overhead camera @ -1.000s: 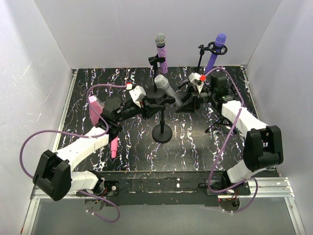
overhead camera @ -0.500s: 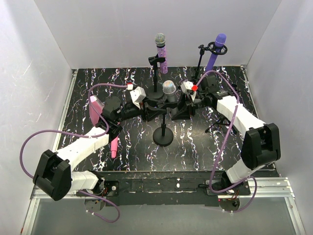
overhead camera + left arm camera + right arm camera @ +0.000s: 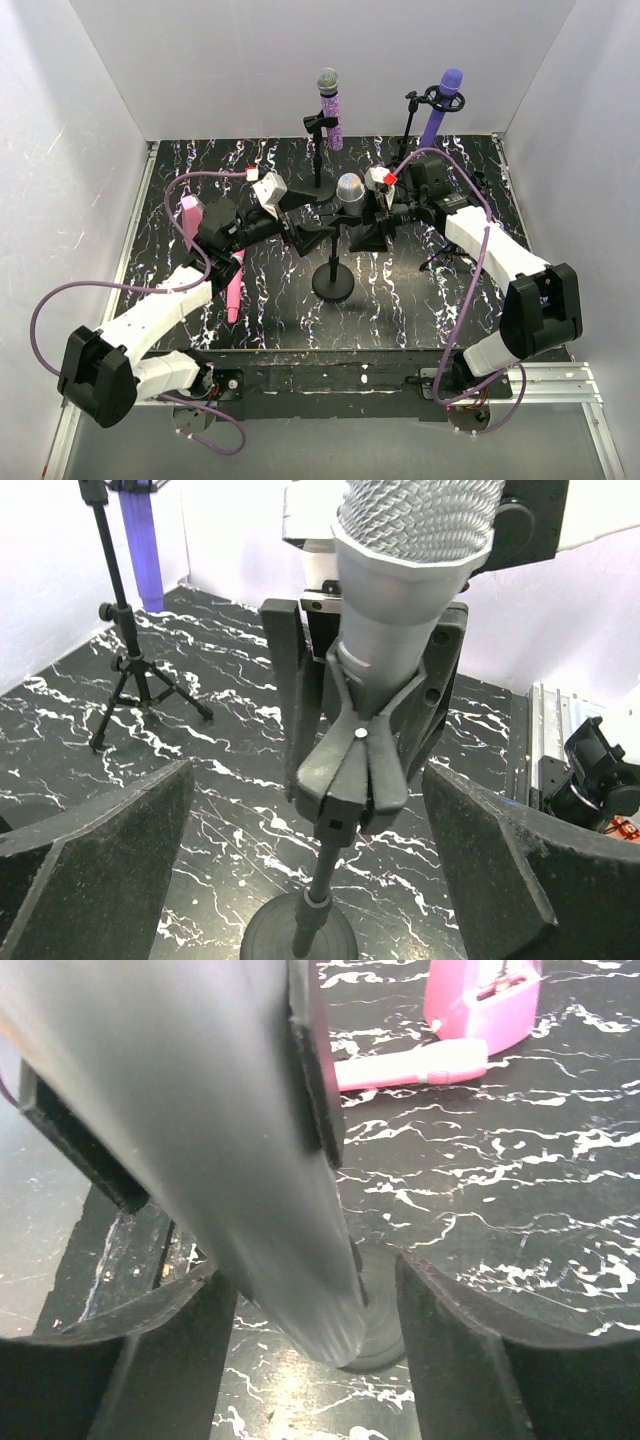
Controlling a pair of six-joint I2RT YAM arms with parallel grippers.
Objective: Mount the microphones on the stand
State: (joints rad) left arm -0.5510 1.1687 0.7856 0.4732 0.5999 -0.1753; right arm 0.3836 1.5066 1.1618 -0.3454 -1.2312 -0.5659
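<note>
Silver-grey microphone [image 3: 400, 590] clipped; left claw [image 3: 305, 820] wide, right claw [image 3: 310, 1345] parted.

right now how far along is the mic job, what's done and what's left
Done: the glittery microphone and the purple microphone stand clipped at the back. In hand: the silver-grey microphone sits in the clip of the centre stand, with the left gripper and right gripper open either side of it. Left: the pink microphone lies flat on the table, unattached.
</note>
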